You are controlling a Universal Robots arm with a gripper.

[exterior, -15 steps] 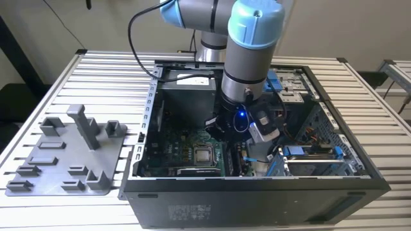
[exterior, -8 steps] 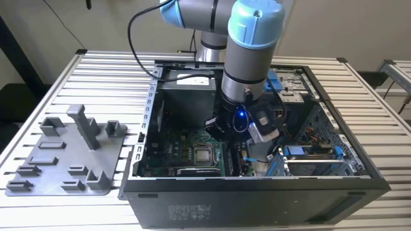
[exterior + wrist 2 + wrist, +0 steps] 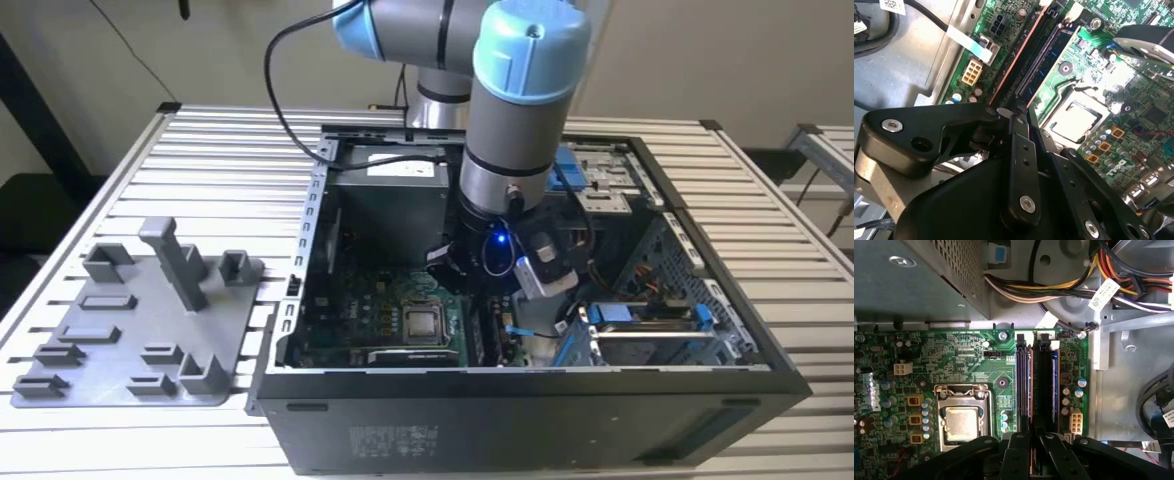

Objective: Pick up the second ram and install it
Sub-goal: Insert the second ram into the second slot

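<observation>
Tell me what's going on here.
A robot arm reaches down into an open computer case on the table. In the first wrist view its gripper sits at the memory slots on the motherboard, jaws closed on the second ram, which stands edge-on in a slot beside the processor socket. Whether it is fully seated cannot be told.

Open computer case (image 3: 534, 400) on slatted table (image 3: 200, 170); grey holder tray (image 3: 134, 330) beside it.

Exterior view high, overlooking the open computer case (image 3: 534, 390); both wrist views close above its motherboard (image 3: 974, 360).
</observation>
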